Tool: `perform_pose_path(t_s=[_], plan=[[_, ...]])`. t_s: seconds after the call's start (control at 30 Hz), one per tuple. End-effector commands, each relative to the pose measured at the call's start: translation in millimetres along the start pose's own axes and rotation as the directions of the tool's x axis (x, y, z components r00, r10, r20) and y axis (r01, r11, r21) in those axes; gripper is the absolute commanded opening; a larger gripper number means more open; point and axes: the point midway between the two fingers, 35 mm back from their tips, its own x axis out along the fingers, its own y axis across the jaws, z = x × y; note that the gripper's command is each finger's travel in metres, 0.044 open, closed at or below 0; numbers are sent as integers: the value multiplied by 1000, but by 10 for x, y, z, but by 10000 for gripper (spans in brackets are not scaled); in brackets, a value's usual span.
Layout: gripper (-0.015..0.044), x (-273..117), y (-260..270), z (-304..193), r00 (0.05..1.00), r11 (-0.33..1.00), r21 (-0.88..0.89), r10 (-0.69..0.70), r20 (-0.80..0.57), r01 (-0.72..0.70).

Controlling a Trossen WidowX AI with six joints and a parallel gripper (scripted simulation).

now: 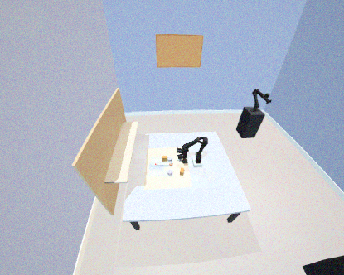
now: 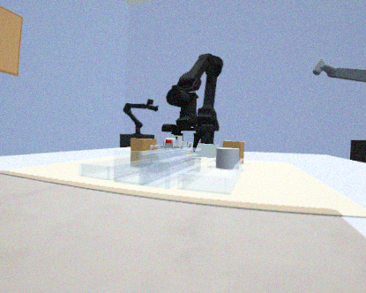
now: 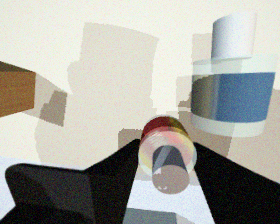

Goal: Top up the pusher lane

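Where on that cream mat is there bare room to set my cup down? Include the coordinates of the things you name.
The bare patch lies between the wooden block (image 3: 12, 95) and the blue-banded jar (image 3: 245, 97). It's crowded at the claw (image 3: 165, 145), closed on the red jar (image 3: 166, 125).

The jar (image 3: 166, 145) shows red and yellow under clear glass. The bottle (image 3: 233, 97) has a blue band and white cap.
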Motion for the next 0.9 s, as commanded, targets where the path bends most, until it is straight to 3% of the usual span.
perform_pose_path(t_s=[0.0, 0.5, 0.87], plan=[[6, -124, -2, 25, 1000, 1000, 4, -2, 3, 2], [0, -1003, 61, -68, 1000, 1000, 4, -2, 2, 2], [0, -1011, 81, 107, 1000, 1000, 10, -2, 4, 2]])
